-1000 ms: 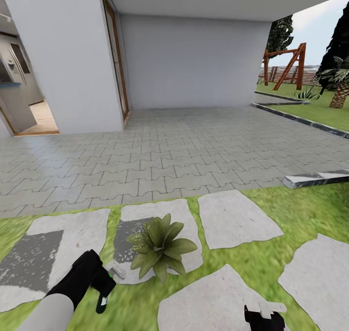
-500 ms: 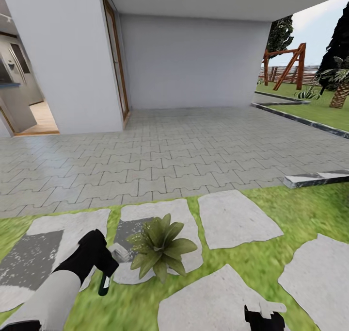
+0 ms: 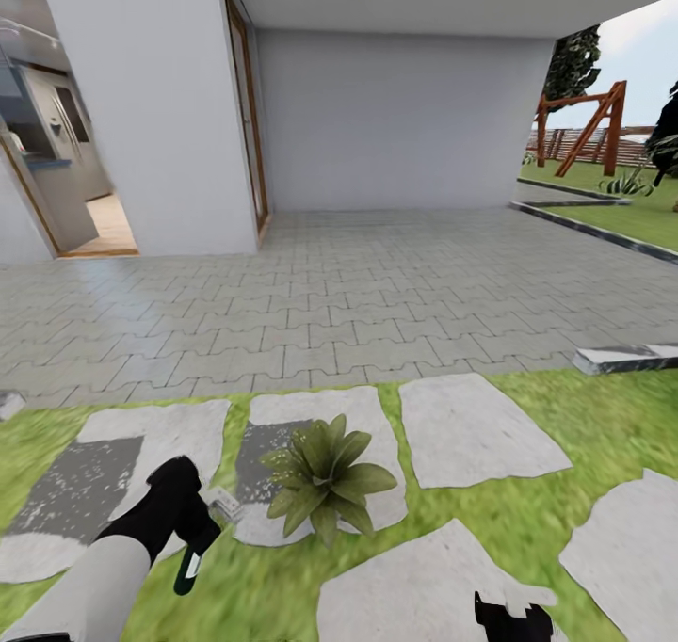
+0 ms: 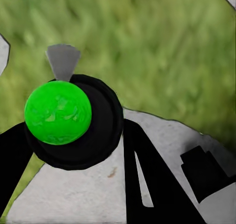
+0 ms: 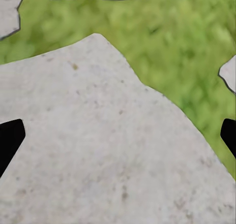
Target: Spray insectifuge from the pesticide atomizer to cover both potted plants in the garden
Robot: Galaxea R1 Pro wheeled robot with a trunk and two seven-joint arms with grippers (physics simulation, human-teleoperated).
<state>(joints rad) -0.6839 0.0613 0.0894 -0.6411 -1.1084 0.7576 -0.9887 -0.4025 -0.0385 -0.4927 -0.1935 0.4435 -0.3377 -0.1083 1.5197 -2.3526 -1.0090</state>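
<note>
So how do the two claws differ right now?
The left claw is shut on the small pesticide atomizer with the dark green handle and pale grey head, raised beside the green-leaved potted plant. The right claw holds nothing, its fingers spread open above a pale grey stepping stone, low at the head view's bottom edge. Both are black.

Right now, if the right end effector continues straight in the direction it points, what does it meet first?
Most likely the grey stepping stone directly below it; the right end effector is open and nothing lies between, though depth is unclear.
</note>
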